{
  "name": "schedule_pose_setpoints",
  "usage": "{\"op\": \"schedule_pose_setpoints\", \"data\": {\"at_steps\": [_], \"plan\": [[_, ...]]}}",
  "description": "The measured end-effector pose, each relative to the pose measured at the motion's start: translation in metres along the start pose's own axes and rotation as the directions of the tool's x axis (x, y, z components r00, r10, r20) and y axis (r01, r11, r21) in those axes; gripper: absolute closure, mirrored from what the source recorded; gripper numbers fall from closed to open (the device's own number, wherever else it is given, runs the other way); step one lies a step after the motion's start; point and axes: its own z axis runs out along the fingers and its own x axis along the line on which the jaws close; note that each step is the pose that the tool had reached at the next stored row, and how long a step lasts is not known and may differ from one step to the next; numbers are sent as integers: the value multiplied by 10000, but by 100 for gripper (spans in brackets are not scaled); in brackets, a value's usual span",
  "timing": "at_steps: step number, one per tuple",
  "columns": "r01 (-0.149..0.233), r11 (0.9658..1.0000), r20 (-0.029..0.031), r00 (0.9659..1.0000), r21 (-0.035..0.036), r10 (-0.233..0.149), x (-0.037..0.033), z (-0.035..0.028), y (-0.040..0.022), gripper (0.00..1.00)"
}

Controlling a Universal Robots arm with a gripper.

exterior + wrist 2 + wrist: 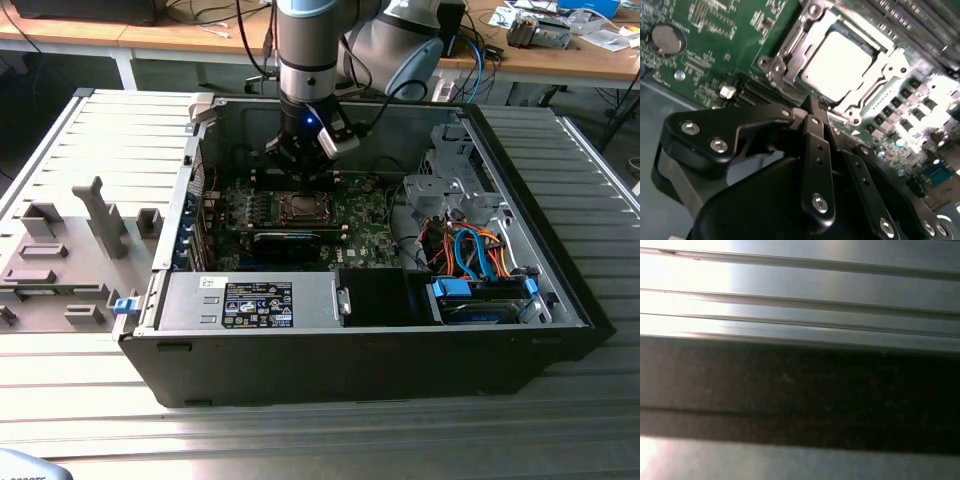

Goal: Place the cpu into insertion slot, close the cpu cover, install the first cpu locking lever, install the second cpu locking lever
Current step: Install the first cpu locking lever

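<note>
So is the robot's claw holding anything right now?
No. The gripper is pinched shut with nothing in it, right beside the cpu already sitting under the cpu cover.

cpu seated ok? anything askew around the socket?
Nothing stands out. In the second wrist view the cpu lies flat and square in the insertion slot, with the cpu cover down around it. The end effector hovers close beside the socket.

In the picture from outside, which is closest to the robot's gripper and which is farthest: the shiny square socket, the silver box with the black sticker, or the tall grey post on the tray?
In the exterior view, from the gripper:
1. The shiny metal-rimmed square socket on the green board, just below it.
2. The silver box with the black sticker, at the case's front.
3. The tall grey post on the tray outside the case, toward the exterior view's left.
</note>
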Motion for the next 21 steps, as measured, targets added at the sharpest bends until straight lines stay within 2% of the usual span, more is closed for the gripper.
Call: {"op": "schedule_pose_setpoints", "data": {"at_steps": [2, 6, 8, 12, 15, 21], "plan": [[1, 10000, -3, 10000, 54, -1, 4, 2, -51, 89], [3, 10000, -6, 10000, 89, -3, 10, 6, -139, 89], [3, 9999, -8, 10000, 114, -2, 15, 9, -210, 89], [4, 9999, -10, 10000, 126, -4, 18, 10, -254, 89], [2, 9999, -11, 10000, 139, -2, 18, -12, -257, 89], [4, 9999, -10, 10000, 139, -4, 16, -145, -260, 89]]}}
